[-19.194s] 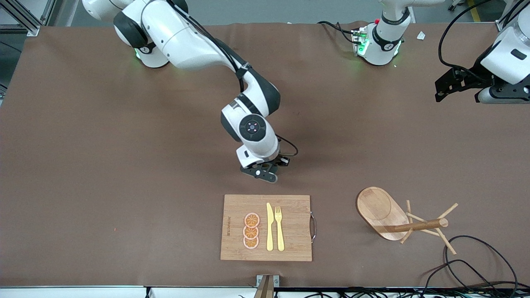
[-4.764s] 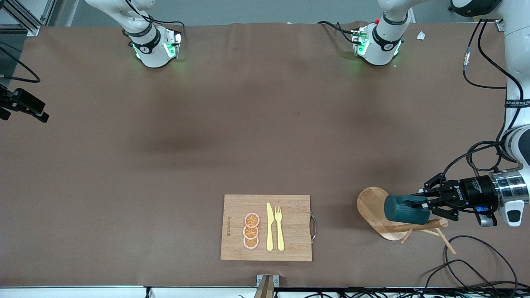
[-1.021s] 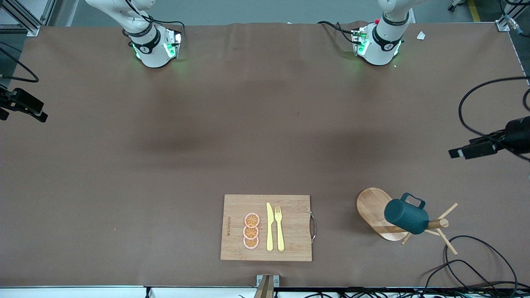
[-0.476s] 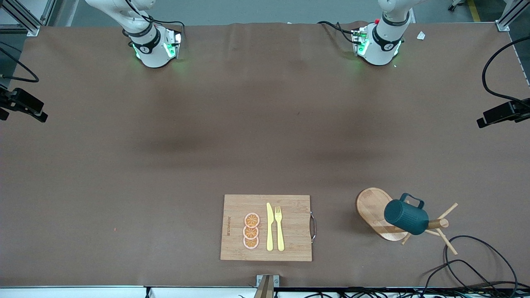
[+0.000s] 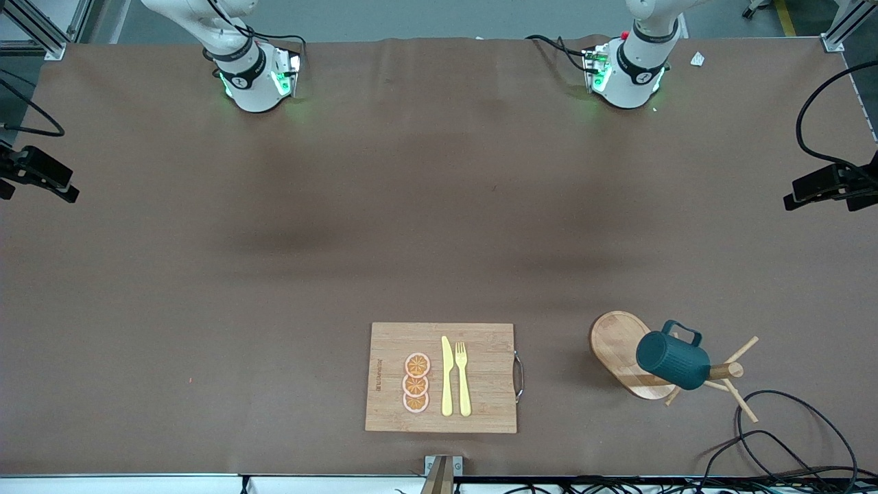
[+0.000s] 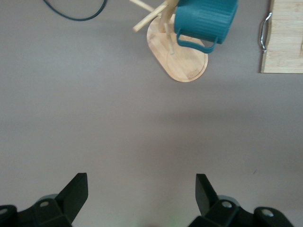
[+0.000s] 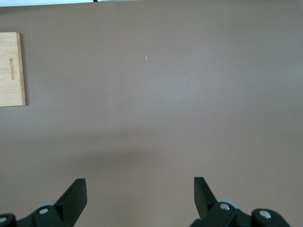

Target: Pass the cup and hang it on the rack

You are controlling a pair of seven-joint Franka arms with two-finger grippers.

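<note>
The cup (image 5: 672, 358) hangs on the rack (image 5: 627, 350) in the lower right of the front view, its handle free and its body tilted over a peg above the oval wooden base. No gripper touches it. The left wrist view shows the same cup (image 6: 204, 21) and rack (image 6: 182, 66) at the top of its frame.

The left gripper (image 6: 142, 198) is up in the air over bare table toward the left arm's end, at the right edge of the front view, with its fingers spread wide and nothing between them. The right gripper (image 7: 139, 198) is over bare table toward the right arm's end, at the left edge of the front view, its fingers also spread and empty.

A cutting board (image 5: 442, 377) lies at lower centre, carrying three orange slices (image 5: 416, 383), a yellow knife (image 5: 446, 377) and a yellow fork (image 5: 463, 377).
</note>
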